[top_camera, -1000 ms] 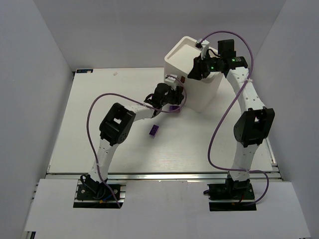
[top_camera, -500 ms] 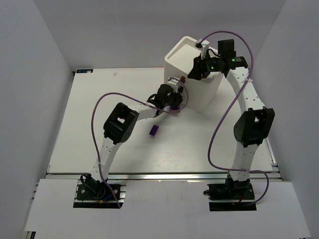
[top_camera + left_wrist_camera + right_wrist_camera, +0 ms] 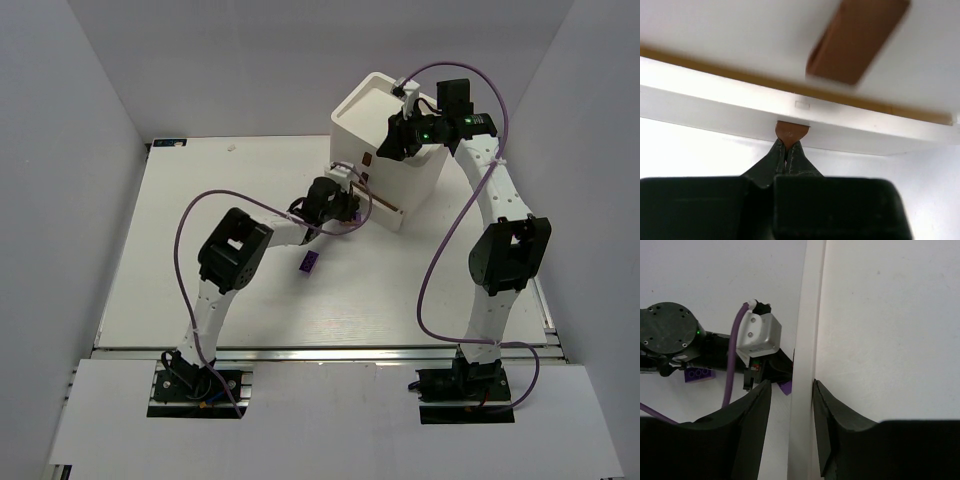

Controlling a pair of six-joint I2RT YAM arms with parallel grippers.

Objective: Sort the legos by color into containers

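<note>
A purple lego (image 3: 309, 262) lies loose on the table (image 3: 190, 220), beside the left forearm and much nearer that arm than the right one. Next along, the left gripper (image 3: 788, 146) is pinched tight on the small brown handle of the white unit's bottom drawer. The handle sits dead ahead of the fingertips, and the drawer's long edge runs straight across them. Just above it the drawer is partly open, with a thin dark slot showing between it and the unit on this side.

Furthest right, the right gripper (image 3: 791, 385) stands astride the wall at the unit's top, one finger inside and one outside. The inner finger lies on the wall, and a sliver of gap shows at the outer one. The unit stands on the table by itself, so I judge this a steadying hold.

Opening the drawer further likely calls for a pull on the handle straight out from the unit — off-line, the pinch may slip.
</note>
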